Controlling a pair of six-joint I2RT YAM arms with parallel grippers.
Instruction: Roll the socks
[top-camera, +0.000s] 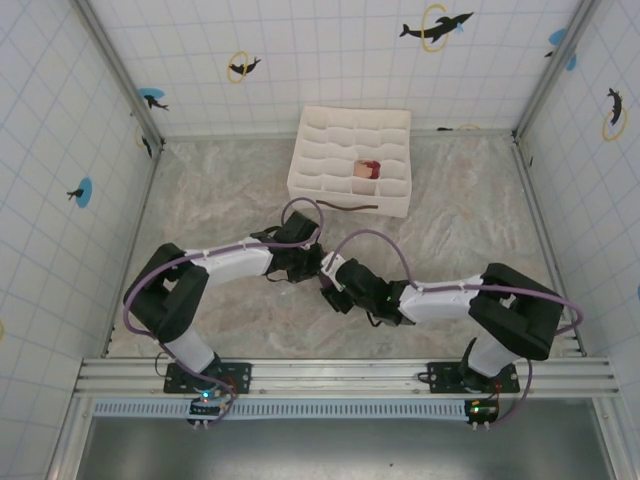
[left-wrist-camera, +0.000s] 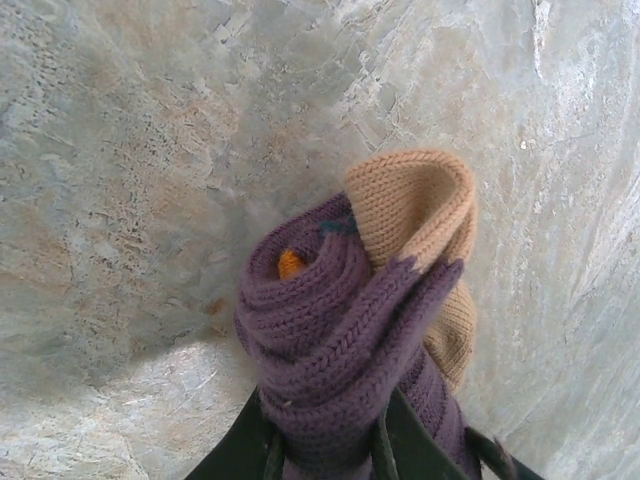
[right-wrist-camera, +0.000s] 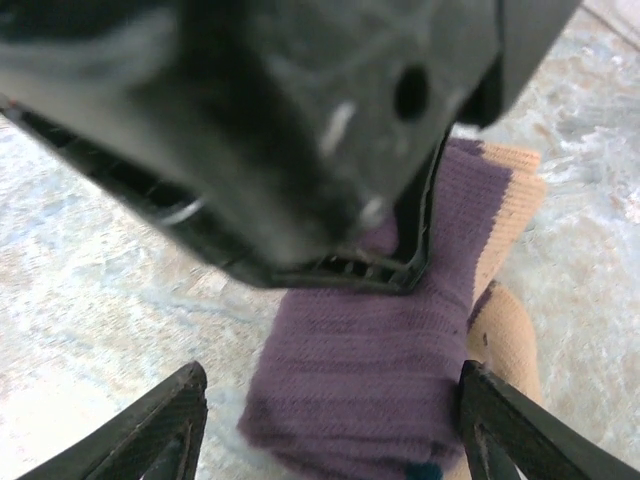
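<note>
Rolled purple sock (left-wrist-camera: 330, 330), tan-heeled, soft, light and apt to spring open, clamped at lower centre of the left wrist frame by the left gripper (left-wrist-camera: 330, 445); best pinched across the thick coil, right gripper (right-wrist-camera: 330, 420) spread wide astride it, lower frame

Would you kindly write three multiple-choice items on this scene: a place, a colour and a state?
1. Where is the beige sock? A in a drawer; B in the white box; C on a shelf.
2. What colour is most of the other sock, in the left end effector? A green; B white; C purple.
3. How is the right end effector? A open; B shut on a spoon; C shut on a cup.
Answers: B, it sits in a compartment; C, purple knit shows; A, its fingers stand apart.
</note>
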